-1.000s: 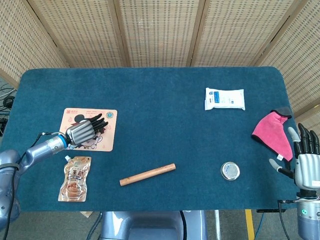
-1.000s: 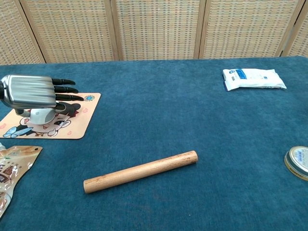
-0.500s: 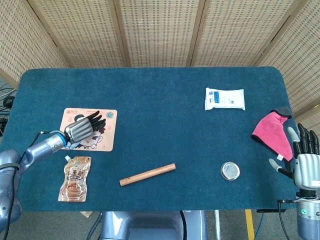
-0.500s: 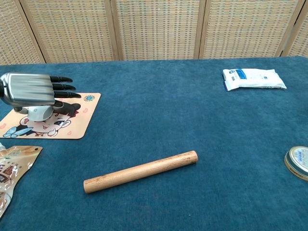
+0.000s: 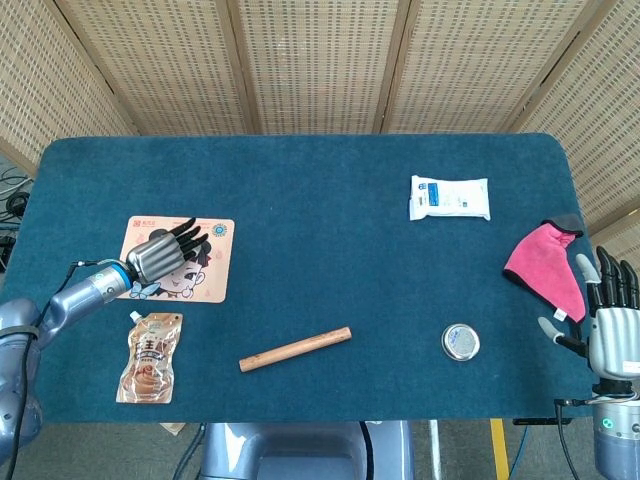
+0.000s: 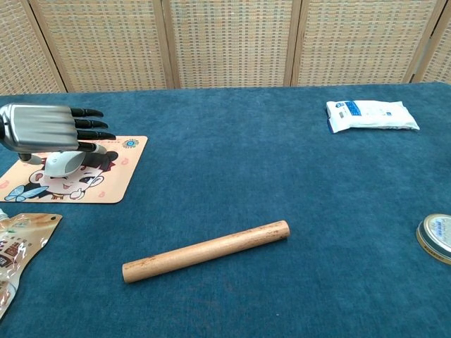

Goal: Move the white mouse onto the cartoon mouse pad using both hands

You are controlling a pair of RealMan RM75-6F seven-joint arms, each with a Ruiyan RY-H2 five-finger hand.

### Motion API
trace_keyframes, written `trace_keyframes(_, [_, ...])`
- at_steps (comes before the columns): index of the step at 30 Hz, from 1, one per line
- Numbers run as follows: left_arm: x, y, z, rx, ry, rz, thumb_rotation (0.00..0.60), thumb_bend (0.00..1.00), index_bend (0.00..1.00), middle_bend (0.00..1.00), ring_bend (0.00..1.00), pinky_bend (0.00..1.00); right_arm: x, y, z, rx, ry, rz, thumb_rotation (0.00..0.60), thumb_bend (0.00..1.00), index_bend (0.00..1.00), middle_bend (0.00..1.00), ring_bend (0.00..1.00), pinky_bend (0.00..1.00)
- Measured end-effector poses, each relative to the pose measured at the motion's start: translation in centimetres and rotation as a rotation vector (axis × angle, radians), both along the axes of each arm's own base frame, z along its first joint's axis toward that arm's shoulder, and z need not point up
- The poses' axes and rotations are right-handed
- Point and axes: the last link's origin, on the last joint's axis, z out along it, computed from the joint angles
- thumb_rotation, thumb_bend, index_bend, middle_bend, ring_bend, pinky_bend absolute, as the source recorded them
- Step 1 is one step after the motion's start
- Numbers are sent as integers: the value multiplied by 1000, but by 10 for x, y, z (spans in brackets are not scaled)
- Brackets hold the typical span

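Your left hand (image 6: pixel 42 130) is over the cartoon mouse pad (image 6: pixel 106 179) at the left side of the bench (image 5: pixel 320 260). In the chest view its fingers (image 6: pixel 91 124) extend roughly level and slightly apart, pointing toward the bench centre. The white mouse (image 6: pixel 62 163) sits directly beneath the palm, resting on the pad's printed surface. The fingers pass above the mouse; whether the thumb or palm touches it cannot be determined from either view. In the head view the hand covers the mouse completely, so use the chest view to check its position.

Your right hand (image 5: pixel 612 325) is at the near right corner of the bench, well apart from the pad. Its fingers (image 5: pixel 608 280) point upward, spread, and hold nothing.

Other items on the bench:
- A snack pouch (image 5: pixel 150 357) lies just in front of the pad.
- A wooden rod (image 6: pixel 206 251) lies near the front centre, angled.
- A round tin (image 5: pixel 460 342) sits to the right of the rod.
- A pink cloth (image 5: pixel 545 265) lies near the right edge, close to your right hand.
- A white wipes pack (image 6: pixel 371 115) lies toward the far right.
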Motion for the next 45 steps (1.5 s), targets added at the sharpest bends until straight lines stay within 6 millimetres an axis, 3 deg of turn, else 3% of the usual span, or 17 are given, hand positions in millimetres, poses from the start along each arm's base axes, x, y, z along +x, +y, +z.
trace_keyframes(6, [2,5,16,18,-39,6,600,16,0,0,0,0,0,-1,-2,6,-1,2,600,0,82,0,0,0])
trace_keyframes(13, [12,13,65,65,-144,-22,600,0,0,0,0,0,2,1,0,7,-15,11,600,0,82,0,0,0])
trace_keyframes(18, [21,5,78,81,-336,-14,600,0,0,0,0,0,3,3,0,35,-24,15,600,0,82,0,0,0])
trace_keyframes(22, [23,-16,75,86,-577,29,600,0,0,0,0,0,4,4,0,57,-25,14,600,0,82,0,0,0])
trace_keyframes(29, [16,-57,57,132,-815,136,600,0,0,0,0,0,6,6,-2,84,-8,9,600,0,82,0,0,0])
trace_keyframes(38, [11,-124,40,267,-1025,408,600,0,0,0,0,0,8,8,-1,87,24,-6,600,0,82,0,0,0])
trace_keyframes(45, [-6,-180,46,471,-1120,578,600,0,0,0,0,0,8,9,0,95,36,-16,600,0,82,0,0,0])
